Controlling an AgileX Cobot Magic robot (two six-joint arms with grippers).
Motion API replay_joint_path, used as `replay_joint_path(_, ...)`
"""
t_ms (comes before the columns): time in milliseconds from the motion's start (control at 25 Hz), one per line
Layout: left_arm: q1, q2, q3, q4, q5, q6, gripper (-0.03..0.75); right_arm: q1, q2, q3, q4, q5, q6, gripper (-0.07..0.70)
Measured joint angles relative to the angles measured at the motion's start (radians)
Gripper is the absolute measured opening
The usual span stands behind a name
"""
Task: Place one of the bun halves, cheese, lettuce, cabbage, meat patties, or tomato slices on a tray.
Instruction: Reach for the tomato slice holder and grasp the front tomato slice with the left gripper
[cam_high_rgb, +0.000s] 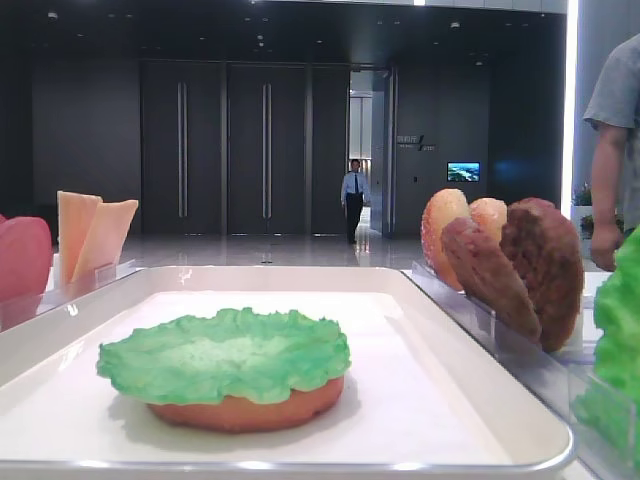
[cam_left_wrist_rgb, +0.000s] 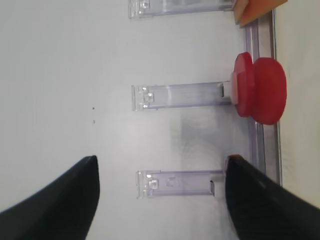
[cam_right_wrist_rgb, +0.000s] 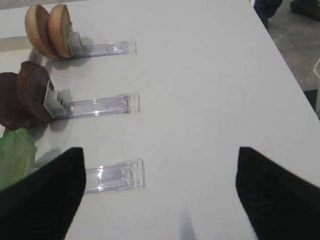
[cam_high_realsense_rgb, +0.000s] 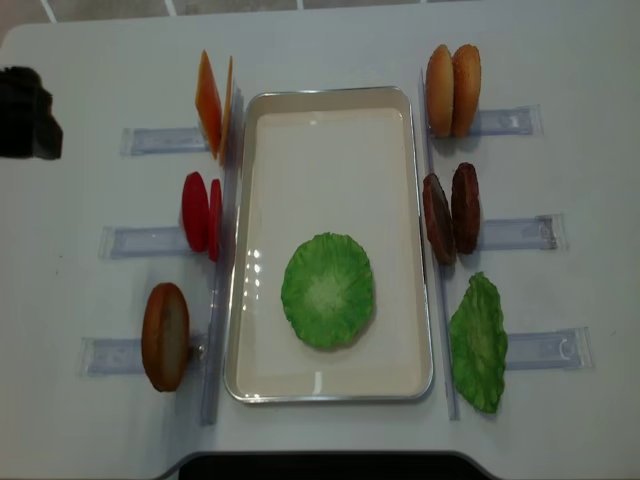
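Red tomato slices (cam_high_realsense_rgb: 201, 215), two; meat patties (cam_high_realsense_rgb: 451, 211), two; both pincers (cam_left_wrist_rgb: 160, 200) (cam_right_wrist_rgb: 160, 192) agape, empty.

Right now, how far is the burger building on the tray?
Done: a bun half lies on the tray with lettuce on top. In hand: nothing; the left tool and right tool are open over bare table. Left: meat patties, tomato slices, cheese.

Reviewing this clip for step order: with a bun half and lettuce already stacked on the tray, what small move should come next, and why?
Probably bring the open left gripper toward the tomato slices. Both grippers hang empty over bare table, and the lettuce in the tray has nothing on it.
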Motion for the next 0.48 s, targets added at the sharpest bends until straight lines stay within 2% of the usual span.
replay_joint_path(160,0.0,0.096,-0.059,-0.003,-0.001,0.012,0.585,0.0,0.0,0.0,0.0,0.0,0.0,0.581)
replay_joint_path(480,0.0,0.208,-0.111,-0.01,-0.003,0.031,0.514,0.0,0.0,0.0,0.0,0.0,0.0,0.581)
